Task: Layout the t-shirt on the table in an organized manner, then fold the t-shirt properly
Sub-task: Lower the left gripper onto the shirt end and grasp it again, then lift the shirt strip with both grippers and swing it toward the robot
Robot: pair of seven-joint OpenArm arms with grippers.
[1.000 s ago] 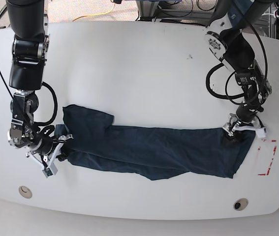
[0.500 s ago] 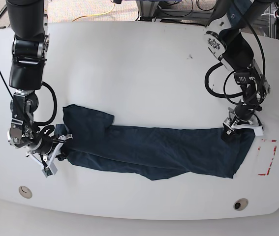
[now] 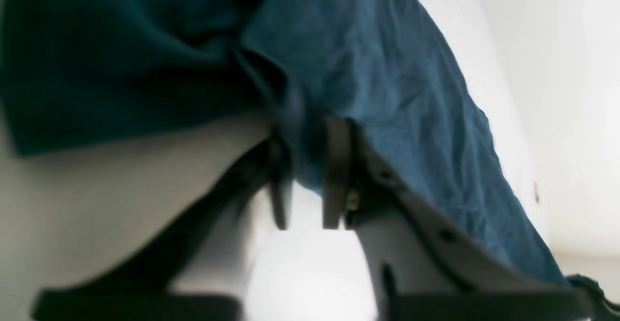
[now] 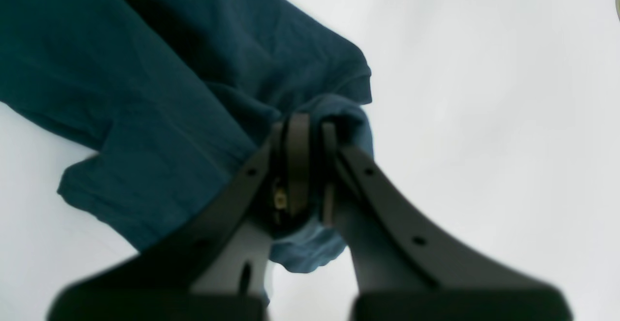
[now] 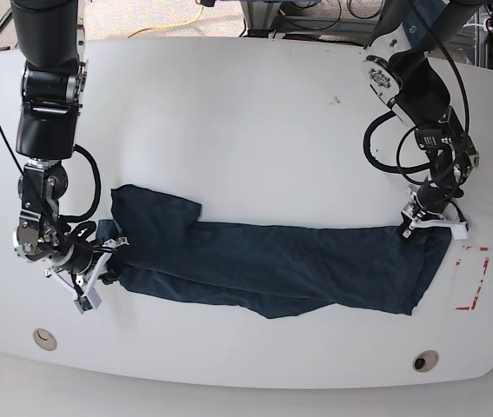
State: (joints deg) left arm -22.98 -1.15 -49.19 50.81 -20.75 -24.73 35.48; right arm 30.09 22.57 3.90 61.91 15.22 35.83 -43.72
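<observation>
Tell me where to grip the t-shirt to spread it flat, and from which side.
Grip the t-shirt at its two far ends, coming in from outside. It lies as a long bunched band across the table, so outward pulls should open it. The right gripper already pinches one end, and the left gripper is closing on the other.

The t-shirt (image 5: 272,268) is soft matt cloth, dark navy-teal, finely creased and wrinkled; the bench (image 5: 246,130) is smooth white with a faint sheen; each gripper's fingers (image 4: 300,166) look like matt dark plastic
</observation>
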